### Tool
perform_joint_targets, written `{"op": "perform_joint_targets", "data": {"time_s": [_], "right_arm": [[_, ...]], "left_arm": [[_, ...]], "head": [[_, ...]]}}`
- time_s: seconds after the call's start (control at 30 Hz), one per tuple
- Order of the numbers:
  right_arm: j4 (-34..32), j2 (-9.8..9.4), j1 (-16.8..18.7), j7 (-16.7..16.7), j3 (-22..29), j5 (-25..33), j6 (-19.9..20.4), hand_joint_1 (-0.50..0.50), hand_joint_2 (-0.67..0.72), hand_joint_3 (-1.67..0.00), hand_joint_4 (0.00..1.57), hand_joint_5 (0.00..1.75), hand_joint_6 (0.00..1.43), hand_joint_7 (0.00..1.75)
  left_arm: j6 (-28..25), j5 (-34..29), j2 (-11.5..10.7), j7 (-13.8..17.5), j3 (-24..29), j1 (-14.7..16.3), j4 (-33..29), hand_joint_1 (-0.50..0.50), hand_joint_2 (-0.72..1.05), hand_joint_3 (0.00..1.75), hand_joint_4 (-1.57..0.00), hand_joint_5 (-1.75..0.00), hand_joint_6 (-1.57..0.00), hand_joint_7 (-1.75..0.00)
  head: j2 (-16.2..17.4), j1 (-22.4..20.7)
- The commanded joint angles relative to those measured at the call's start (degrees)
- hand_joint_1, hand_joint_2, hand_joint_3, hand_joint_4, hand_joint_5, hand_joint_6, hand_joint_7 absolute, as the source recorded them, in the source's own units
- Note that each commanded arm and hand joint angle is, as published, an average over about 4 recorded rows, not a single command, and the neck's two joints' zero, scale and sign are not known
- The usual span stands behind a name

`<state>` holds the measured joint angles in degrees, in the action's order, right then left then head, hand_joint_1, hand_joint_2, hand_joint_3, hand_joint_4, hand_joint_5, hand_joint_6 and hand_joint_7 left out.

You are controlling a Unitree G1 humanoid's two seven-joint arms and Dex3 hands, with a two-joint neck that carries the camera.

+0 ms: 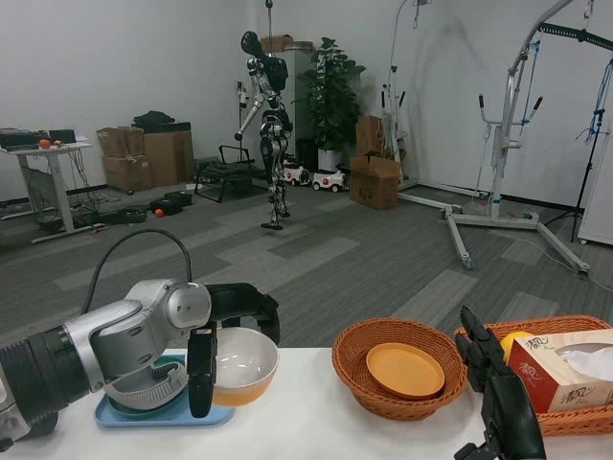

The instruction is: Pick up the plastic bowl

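Observation:
The plastic bowl (244, 367), white inside and orange outside, is held tilted just above the right end of a light blue tray (172, 414) at the table's left. My left hand (225, 340) grips it by the rim, fingers over the far edge and one finger down its near side. My right hand (498, 393) stands upright at the lower right with its fingers apart, holding nothing.
A teal dish sits on the tray under my left forearm. A round wicker basket (356, 379) with an orange plate (406, 370) stands mid-table. A second wicker basket (575, 417) at the right holds a tissue box (560, 369) and an orange fruit. Another humanoid robot (271, 125) stands on the floor beyond.

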<state>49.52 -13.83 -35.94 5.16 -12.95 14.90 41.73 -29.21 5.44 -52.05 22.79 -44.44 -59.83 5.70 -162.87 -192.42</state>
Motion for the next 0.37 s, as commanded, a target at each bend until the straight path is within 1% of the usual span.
{"op": "perform_joint_targets", "data": {"time_s": [0.03,0.37], "right_arm": [[-0.74,-0.15,-0.49,-0.06,-0.19,0.08,-0.33,-0.46,0.47,0.0,0.0,0.0,0.0,0.0],[-1.53,-0.15,-0.01,-0.06,-0.47,0.3,-0.33,-0.46,0.47,0.0,0.0,0.0,0.0,0.0]], "left_arm": [[-0.14,-0.16,-0.55,0.41,0.19,0.33,-0.47,0.48,0.52,0.0,-1.38,-1.75,-1.39,-1.47],[-0.14,-0.02,-0.33,0.41,0.73,1.12,-1.1,0.48,0.52,0.0,-1.38,-1.75,-1.39,-1.47]], "head": [[0.47,-0.44],[1.01,-0.53]]}}
